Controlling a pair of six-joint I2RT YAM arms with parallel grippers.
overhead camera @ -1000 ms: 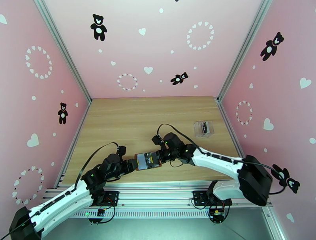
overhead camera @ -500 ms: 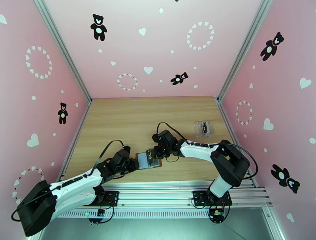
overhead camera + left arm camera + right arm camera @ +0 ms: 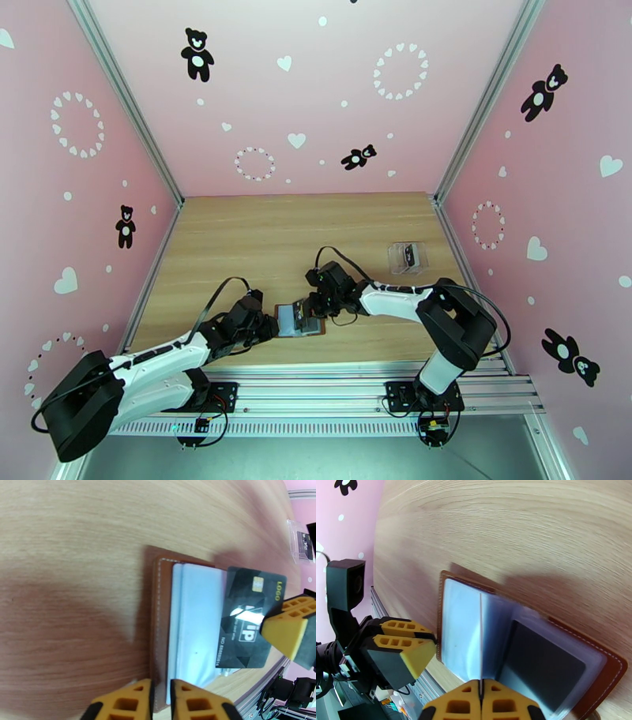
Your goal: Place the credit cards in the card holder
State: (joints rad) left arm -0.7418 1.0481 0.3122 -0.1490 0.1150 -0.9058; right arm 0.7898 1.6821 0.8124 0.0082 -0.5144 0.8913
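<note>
The jaws of the left gripper (image 3: 160,684) have narrowed from wide apart to a pinch on the leather edge of the open card holder (image 3: 158,610), which lies on the table (image 3: 79,559), steadying it while the right gripper (image 3: 480,687), its jaws pressed on a black credit card (image 3: 245,638), noses that card at the clear pockets (image 3: 193,618).

Pale wood-grain table (image 3: 237,237), with a metal rail (image 3: 316,375) along the near edge. Lying open just behind that rail, about mid-width: brown leather card holder (image 3: 283,324), with a pale stitched border and greyish see-through pockets turned upward. Well apart from it, farther back toward the right side: small clear plastic box (image 3: 408,257), resting directly on the wood.
</note>
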